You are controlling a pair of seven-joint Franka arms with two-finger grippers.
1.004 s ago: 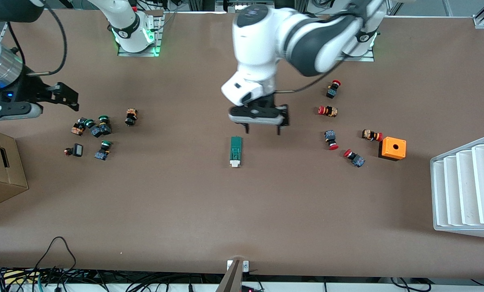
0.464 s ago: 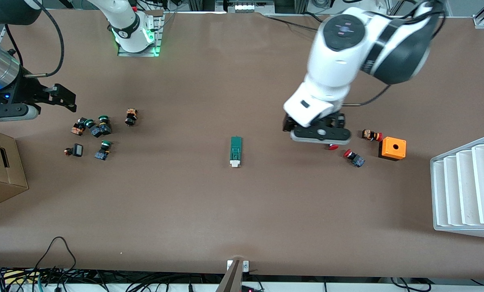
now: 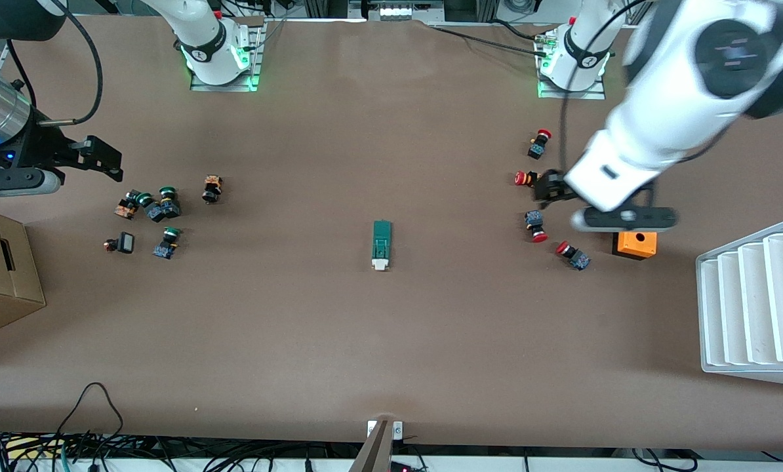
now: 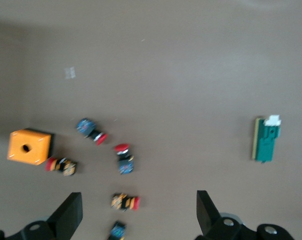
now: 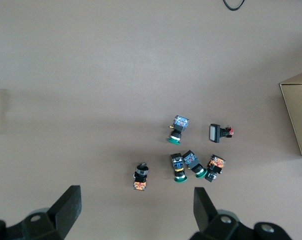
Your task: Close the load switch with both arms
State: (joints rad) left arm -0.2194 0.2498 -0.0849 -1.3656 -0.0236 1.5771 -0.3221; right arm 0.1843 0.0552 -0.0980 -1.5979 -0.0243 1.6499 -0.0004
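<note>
The left gripper [image 3: 565,196], fingers open and empty, has swung away from the load switch [image 3: 381,244] lying mid-surface to above the red-capped buttons [image 3: 534,225]; the right gripper [image 3: 106,159] waits open, so contact seems finished

Both grippers, left [image 4: 136,212] and right [image 5: 136,210], hang with jaws apart.

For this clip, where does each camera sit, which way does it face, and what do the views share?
Front view: high across the table, facing both arms' bases; shows the load switch, left gripper over the red-capped buttons, right gripper.
Left wrist view: looks down past its open fingers; shows the orange box.
Right wrist view: looks down past its open fingers at green-capped buttons.
Front and left wrist share the switch.
</note>
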